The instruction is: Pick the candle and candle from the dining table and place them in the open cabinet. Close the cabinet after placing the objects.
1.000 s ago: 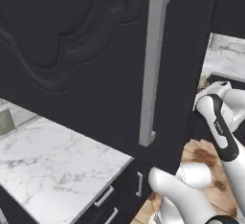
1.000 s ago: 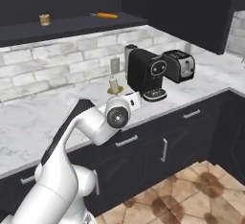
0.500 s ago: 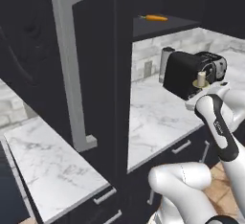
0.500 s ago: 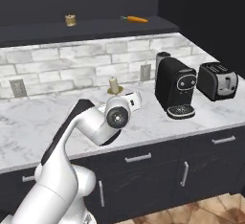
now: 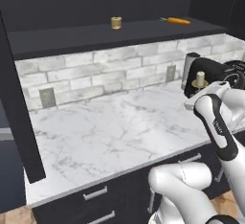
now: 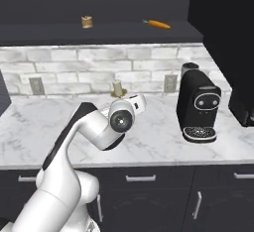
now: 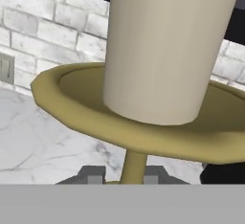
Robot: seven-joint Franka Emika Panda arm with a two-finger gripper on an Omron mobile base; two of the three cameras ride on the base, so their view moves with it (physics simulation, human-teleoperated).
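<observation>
My gripper (image 7: 123, 176) is shut on the slim brass stem of the cream candle (image 7: 167, 46), just under its brass dish. That candle (image 5: 200, 78) stands upright in the gripper (image 5: 200, 90) over the right part of the marble counter, in front of the coffee machine. From the right base it is the candle (image 6: 117, 87) above the gripper (image 6: 120, 97). The short golden candle (image 5: 116, 22) (image 6: 87, 22) stands on the shelf of the open cabinet (image 5: 95, 37), well above and left of the gripper. The dining table is out of view.
An orange carrot (image 5: 175, 21) (image 6: 158, 25) lies on the same shelf to the right. A black coffee machine (image 6: 198, 108) stands on the marble counter (image 5: 110, 137) backed by white brick. Open dark cabinet doors hang at the far left (image 5: 16, 108) and far right (image 6: 223, 42).
The whole picture has shifted: the base has moved, so the cabinet door that filled the left base view now stands at its left edge. The grip on the candle is unchanged.
</observation>
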